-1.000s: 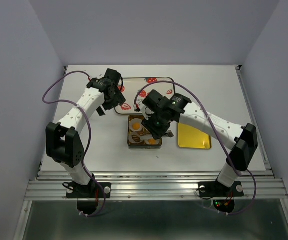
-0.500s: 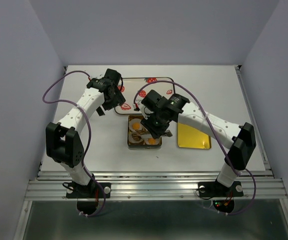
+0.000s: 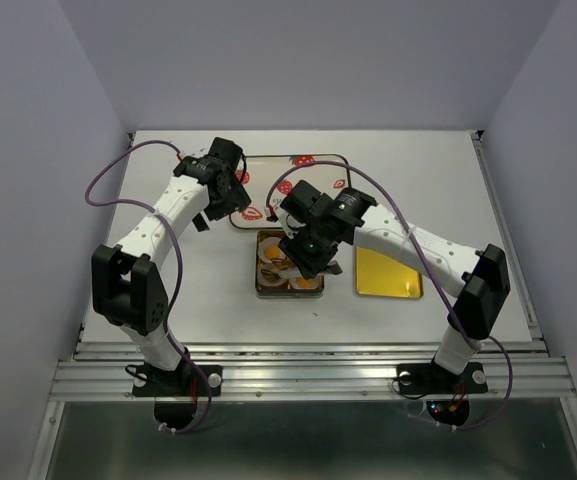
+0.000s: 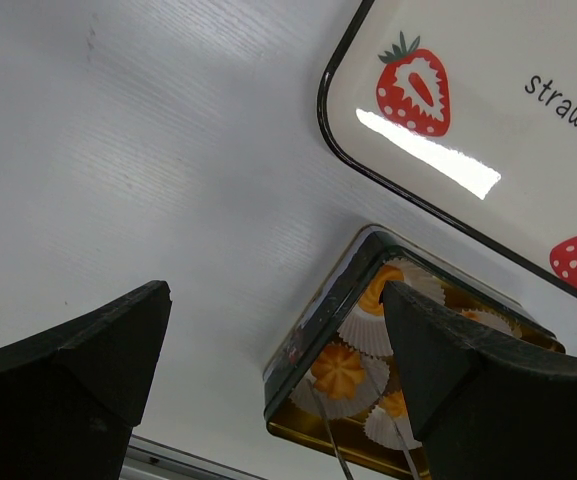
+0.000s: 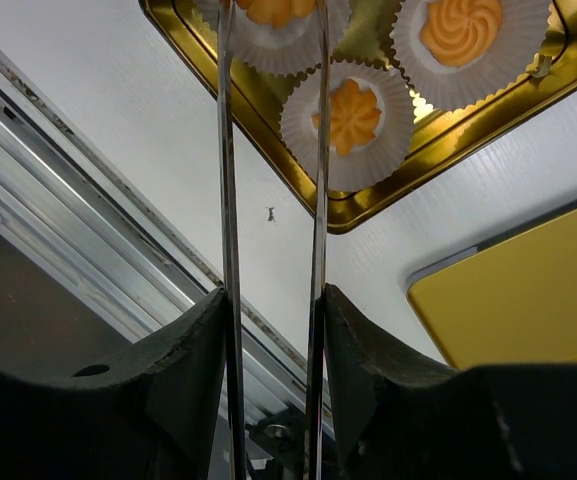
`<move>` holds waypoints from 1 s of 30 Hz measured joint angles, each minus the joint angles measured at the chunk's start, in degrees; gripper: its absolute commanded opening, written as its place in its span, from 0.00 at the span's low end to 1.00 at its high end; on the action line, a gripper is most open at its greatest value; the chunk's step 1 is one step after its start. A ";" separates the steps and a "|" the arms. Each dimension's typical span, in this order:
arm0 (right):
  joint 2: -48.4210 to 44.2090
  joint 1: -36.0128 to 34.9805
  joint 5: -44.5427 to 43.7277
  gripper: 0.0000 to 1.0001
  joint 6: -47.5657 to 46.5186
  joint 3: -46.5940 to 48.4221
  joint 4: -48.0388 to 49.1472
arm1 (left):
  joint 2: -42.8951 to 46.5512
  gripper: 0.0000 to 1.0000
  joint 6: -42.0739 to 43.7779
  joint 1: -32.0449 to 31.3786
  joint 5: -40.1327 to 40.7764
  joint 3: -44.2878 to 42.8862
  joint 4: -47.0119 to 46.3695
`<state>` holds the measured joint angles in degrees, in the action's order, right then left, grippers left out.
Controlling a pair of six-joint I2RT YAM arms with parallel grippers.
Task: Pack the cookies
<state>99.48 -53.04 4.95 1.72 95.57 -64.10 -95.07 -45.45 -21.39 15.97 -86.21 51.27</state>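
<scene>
A gold tin (image 3: 259, 272) holds white paper cups with orange-yellow cookies (image 5: 353, 113) (image 5: 460, 28). My right gripper (image 5: 273, 295) is shut on metal tongs (image 5: 227, 180) and hovers over the tin (image 3: 313, 258). The tong blades reach up on either side of a third cookie (image 5: 273, 8) at the frame's top edge. In the left wrist view, cookies (image 4: 338, 368) (image 4: 380, 290) lie in cups inside the tin (image 4: 318, 320). My left gripper (image 4: 276, 295) is open and empty, above the table beside the strawberry tray's left corner (image 3: 230, 195).
A white strawberry-printed tray (image 3: 308, 165) (image 4: 488, 120) lies behind the tin. A flat yellow lid (image 3: 388, 272) (image 5: 528, 290) lies to the tin's right. The table's metal front rail (image 5: 88, 200) runs near the tin.
My right gripper with the tongs has shifted slightly left and back over the tin. The left arm has not moved.
</scene>
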 measured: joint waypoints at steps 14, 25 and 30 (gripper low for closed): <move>0.00 -0.04 -0.22 0.49 0.04 0.00 0.00 | 0.00 0.99 0.20 0.00 0.66 -0.02 0.35; 0.00 -0.04 -1.05 0.47 0.04 0.00 0.02 | 0.00 0.99 0.22 0.00 0.76 -0.02 0.72; 0.00 -0.04 -2.49 0.46 0.70 0.00 0.02 | 0.00 0.99 0.20 0.00 0.74 -0.07 0.79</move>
<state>99.48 -53.08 2.46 2.42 95.57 -64.07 -95.07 -45.25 -21.39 16.71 -86.28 52.05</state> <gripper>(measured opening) 0.466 0.987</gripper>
